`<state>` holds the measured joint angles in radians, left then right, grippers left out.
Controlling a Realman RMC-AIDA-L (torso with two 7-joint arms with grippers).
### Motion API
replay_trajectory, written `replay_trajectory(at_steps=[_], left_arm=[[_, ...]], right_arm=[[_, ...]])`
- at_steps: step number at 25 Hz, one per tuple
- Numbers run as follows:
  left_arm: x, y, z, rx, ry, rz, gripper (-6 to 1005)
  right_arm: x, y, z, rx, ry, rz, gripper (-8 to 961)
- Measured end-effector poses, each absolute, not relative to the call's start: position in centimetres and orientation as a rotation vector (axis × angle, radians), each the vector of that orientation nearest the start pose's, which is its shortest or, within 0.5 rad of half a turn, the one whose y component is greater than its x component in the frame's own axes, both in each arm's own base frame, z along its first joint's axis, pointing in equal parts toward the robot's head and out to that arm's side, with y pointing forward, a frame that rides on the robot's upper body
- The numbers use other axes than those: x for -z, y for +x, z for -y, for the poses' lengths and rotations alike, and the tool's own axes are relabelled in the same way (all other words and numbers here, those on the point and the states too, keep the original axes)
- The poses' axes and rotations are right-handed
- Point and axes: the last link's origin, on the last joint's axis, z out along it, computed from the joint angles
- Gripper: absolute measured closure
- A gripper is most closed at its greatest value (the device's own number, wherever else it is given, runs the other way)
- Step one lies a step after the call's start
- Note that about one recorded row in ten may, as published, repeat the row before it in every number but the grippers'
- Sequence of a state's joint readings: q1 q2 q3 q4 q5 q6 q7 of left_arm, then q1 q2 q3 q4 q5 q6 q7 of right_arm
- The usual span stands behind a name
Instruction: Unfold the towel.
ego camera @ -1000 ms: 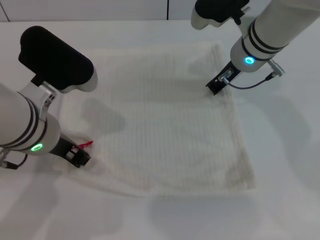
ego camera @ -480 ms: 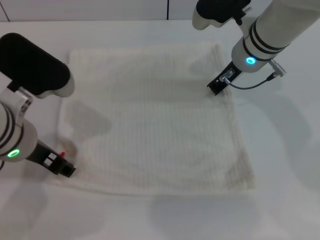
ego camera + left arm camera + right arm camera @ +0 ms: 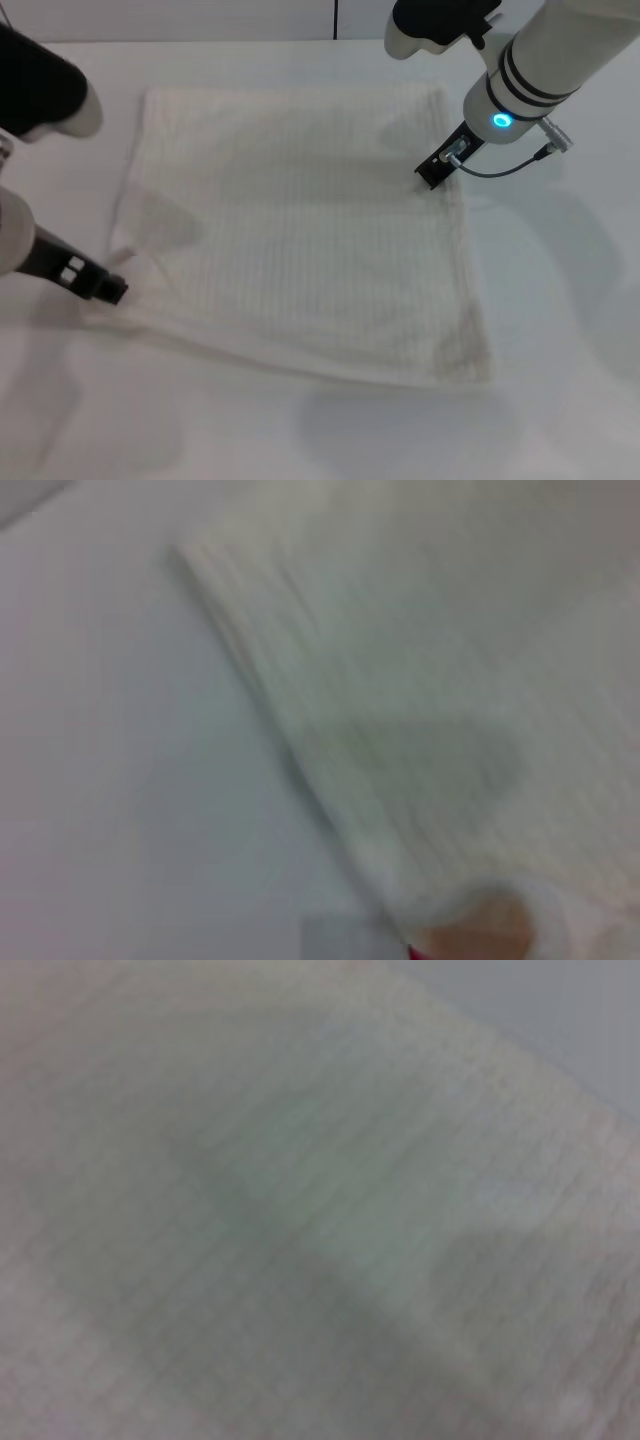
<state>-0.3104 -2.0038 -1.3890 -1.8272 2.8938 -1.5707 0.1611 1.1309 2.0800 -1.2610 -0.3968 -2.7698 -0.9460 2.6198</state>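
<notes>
The cream-white ribbed towel [image 3: 300, 230] lies spread over the white table, nearly flat, with its near-left corner drawn out to the left. My left gripper [image 3: 108, 290] is shut on that corner, low over the table. The left wrist view shows the towel's edge [image 3: 430, 680] and a sliver of the red tag [image 3: 408, 948]. My right gripper [image 3: 432, 176] is shut and rests tip-down on the towel near its far-right edge. The right wrist view shows cloth and a patch of bare table.
The bare white table [image 3: 570, 300] surrounds the towel on all sides. A wall with a dark vertical seam [image 3: 334, 18] runs along the back. The right arm's cable [image 3: 500, 168] hangs beside its wrist.
My left gripper has moved left and a little farther back, pulling the towel's near-left corner with it; the folded part has opened out leftward. The right gripper has stayed in place.
</notes>
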Motion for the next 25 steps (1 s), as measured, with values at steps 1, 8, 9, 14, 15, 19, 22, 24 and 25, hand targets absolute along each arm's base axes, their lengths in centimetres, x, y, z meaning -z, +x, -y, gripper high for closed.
replay_trajectory(at_steps=[1, 8, 9, 14, 15, 19, 22, 24, 25], left_arm=[[-3.0, -18.9, -30.1, -0.615, -2.196, 0.876, 155], [-2.7, -18.1, -29.5, -0.604, -2.231, 0.856, 154], [-2.8, -18.1, -29.5, -0.607, -2.229, 0.856, 154], [-4.1, -17.6, -29.7, -0.530, -2.201, 0.828, 154], [-4.5, -17.4, -30.0, -0.501, -2.191, 0.813, 153], [-6.8, -16.7, -32.5, -0.280, -2.116, 0.623, 153], [-10.2, -16.5, -34.6, -0.008, -1.902, 0.368, 154], [-10.7, -16.6, -34.8, 0.034, -1.858, 0.338, 155], [-11.6, -16.9, -35.1, 0.105, -1.781, 0.293, 155]], right_arm=[[6.9, 18.2, -44.4, 0.569, -2.381, -0.917, 954], [6.9, 18.5, -44.3, 0.572, -2.380, -0.927, 953], [6.9, 18.5, -44.3, 0.574, -2.380, -0.928, 953], [6.9, 18.5, -44.3, 0.570, -2.380, -0.928, 953], [6.8, 18.4, -44.4, 0.561, -2.379, -0.924, 953], [6.1, 17.4, -45.1, 0.490, -2.370, -0.883, 954], [4.9, 16.3, -45.7, 0.396, -2.355, -0.814, 954], [4.6, 15.9, -45.7, 0.361, -2.355, -0.783, 954], [4.3, 15.3, -45.7, 0.316, -2.358, -0.748, 954]])
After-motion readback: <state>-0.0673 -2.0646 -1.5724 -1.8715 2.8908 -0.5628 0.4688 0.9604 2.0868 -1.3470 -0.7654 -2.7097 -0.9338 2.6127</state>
